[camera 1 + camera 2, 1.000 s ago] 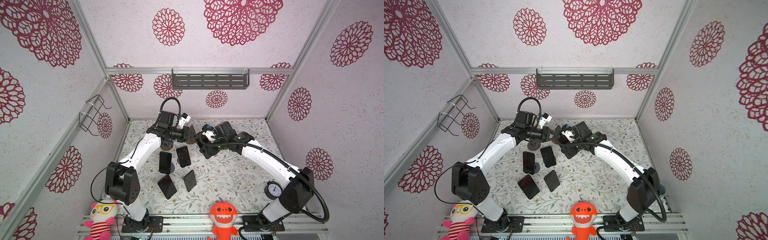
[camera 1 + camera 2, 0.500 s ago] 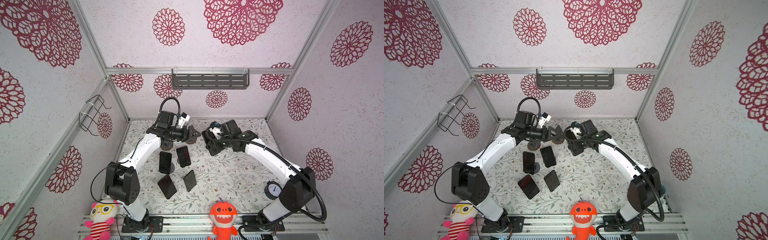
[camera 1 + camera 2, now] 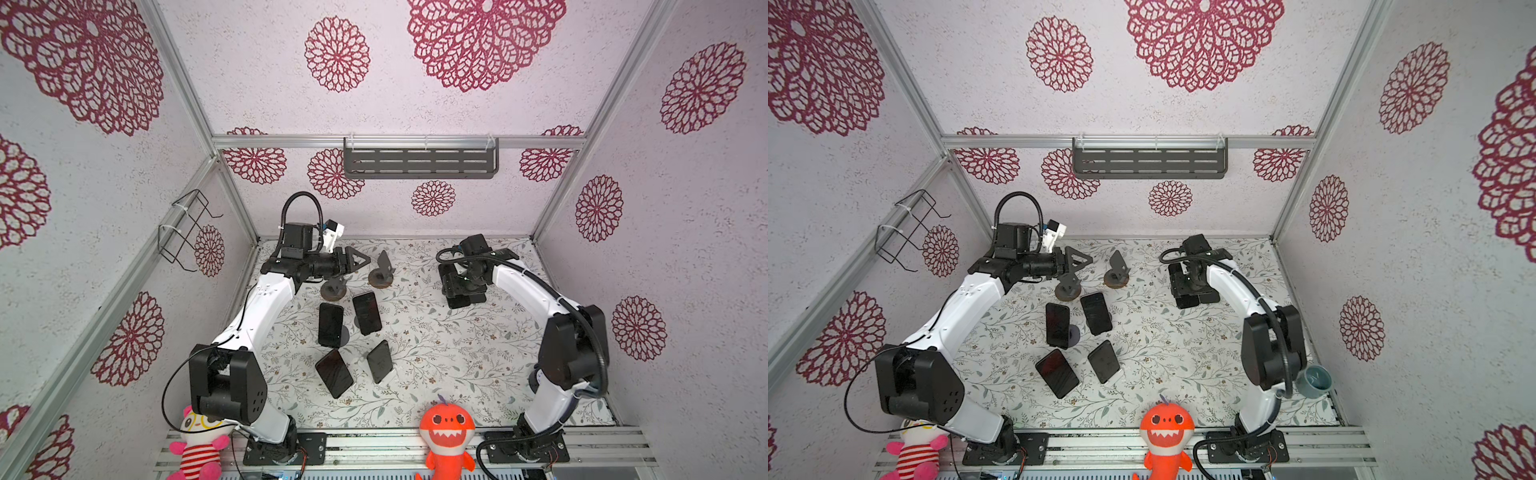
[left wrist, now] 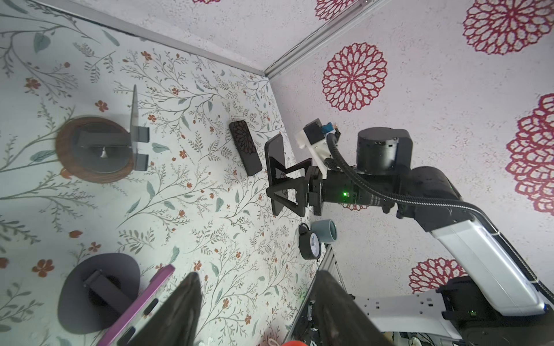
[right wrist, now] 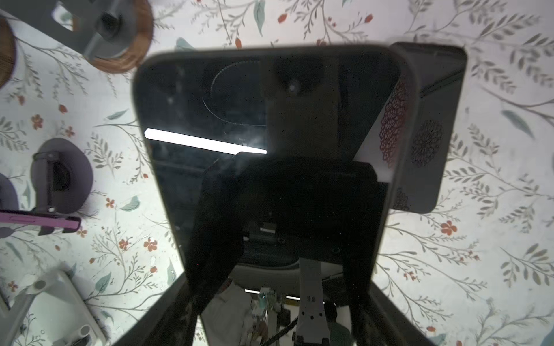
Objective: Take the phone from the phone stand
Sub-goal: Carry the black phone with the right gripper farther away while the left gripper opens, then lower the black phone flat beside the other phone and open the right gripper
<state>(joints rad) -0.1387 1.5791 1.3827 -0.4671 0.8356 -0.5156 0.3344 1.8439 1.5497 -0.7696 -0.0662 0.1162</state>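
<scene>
Floral desk (image 3: 457, 353) looks different from a second ago: your right claw (image 4: 278, 181) has carried the phone (image 5: 209, 104) off the wood-based stand (image 3: 381, 272) to the right side, pinched by its edges, next to another phone (image 4: 245, 148) lying flat. Left claw (image 3: 360, 262) has let go, fingers wide and empty, so you basically just need to set it down

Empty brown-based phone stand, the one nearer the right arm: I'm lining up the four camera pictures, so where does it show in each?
Top view: empty stand at back centre of the table.
Top view: same place.
Left wrist: close up, side-on, with the right arm beyond.
Right wrist: partly cropped, beyond the held phone.
Shared landmark: the propped phone just in front of it, purple-cased in the wrist views.
</scene>
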